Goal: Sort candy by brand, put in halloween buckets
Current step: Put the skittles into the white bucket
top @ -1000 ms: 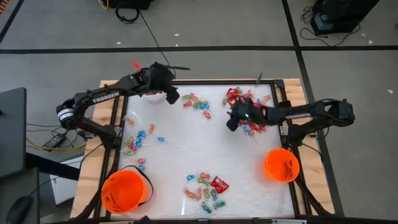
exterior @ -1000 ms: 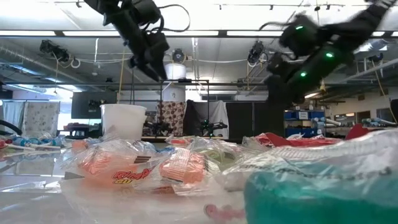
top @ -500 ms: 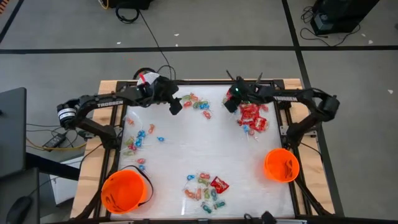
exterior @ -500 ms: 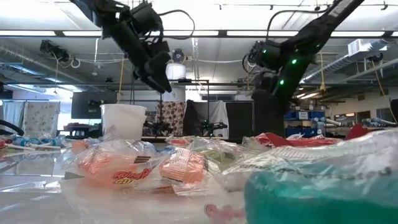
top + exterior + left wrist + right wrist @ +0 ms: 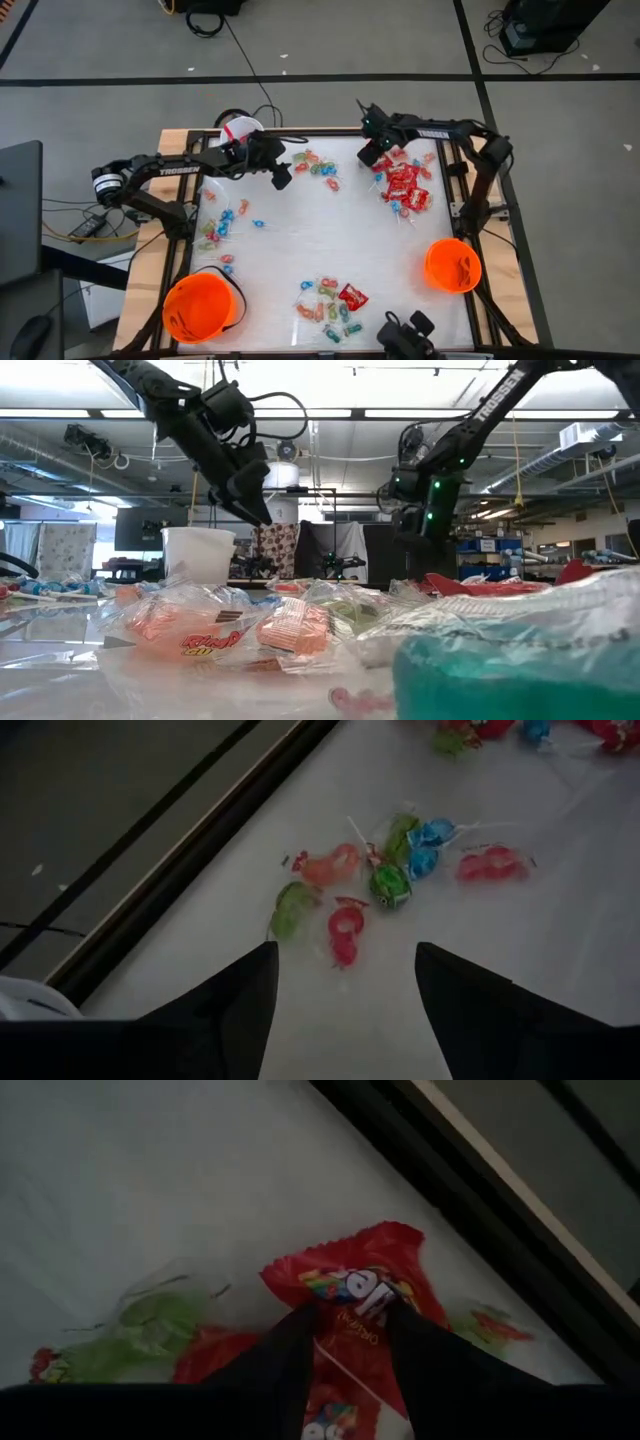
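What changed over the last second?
The right gripper swung from the table's right side to the far edge, fingers astride a red rectangular candy packet. The left gripper, open and empty, edged toward the far candy cluster. Orange round plastic buckets and other candy stayed put.

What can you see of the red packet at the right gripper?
The red packet is glossy crinkled plastic with white lettering on a multicoloured band. It lies flat on the white table, at the far end of the red pile near the far-right corner. The right gripper stands over it, a dark finger at each side of it; a firm grip cannot be confirmed. A green wrapped candy lies alongside it.
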